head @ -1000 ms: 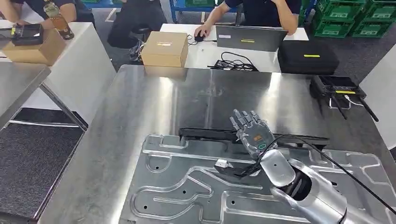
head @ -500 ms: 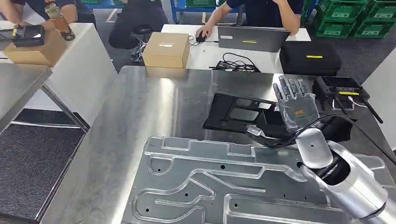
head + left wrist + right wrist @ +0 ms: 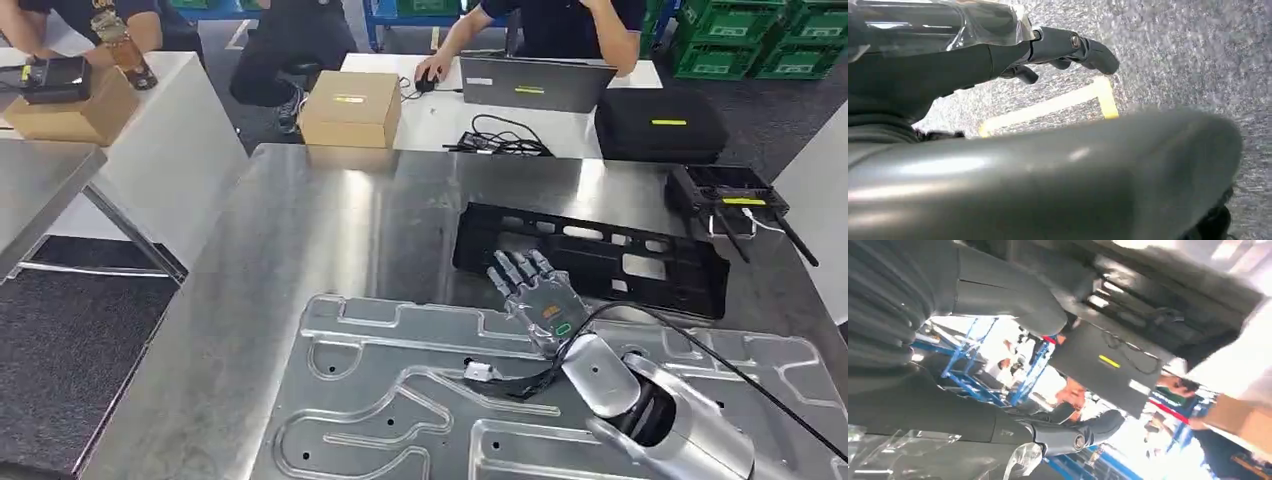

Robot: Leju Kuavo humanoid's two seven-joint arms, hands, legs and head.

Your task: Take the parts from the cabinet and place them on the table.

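Table [image 3: 300, 230] of shiny steel took up most of the head view. A big silver plate [image 3: 400, 400] with grooves lay flat on its near side. Past the plate lay a long black part [image 3: 600, 262] with holes in it. It lay flat on the table, a bit slanted, just beyond the plate's far edge.

The right arm came in from the low right over the plate. The right hand [image 3: 538, 297] was above the plate's far edge, close to the black part. Its fingers [image 3: 512, 268] were straight and spread, and it held nothing. Whether the fingertips touched the part was hard to tell. A black cable ran along the arm.

The left hand [image 3: 1063, 50] showed in the left wrist view over a grey speckled floor with yellow tape. Its fingers curled a little. It was open.

A white table [image 3: 440, 115] stood behind the steel one. On it sat a brown box [image 3: 352, 107], a laptop [image 3: 537, 82], a black case [image 3: 660, 125] and some wires [image 3: 498, 138]. A person's hand [image 3: 432, 68] rested on a mouse there. A black remote [image 3: 722, 190] with antennas sat at the steel table's far right. Green crates [image 3: 760, 40] were stacked at the back.
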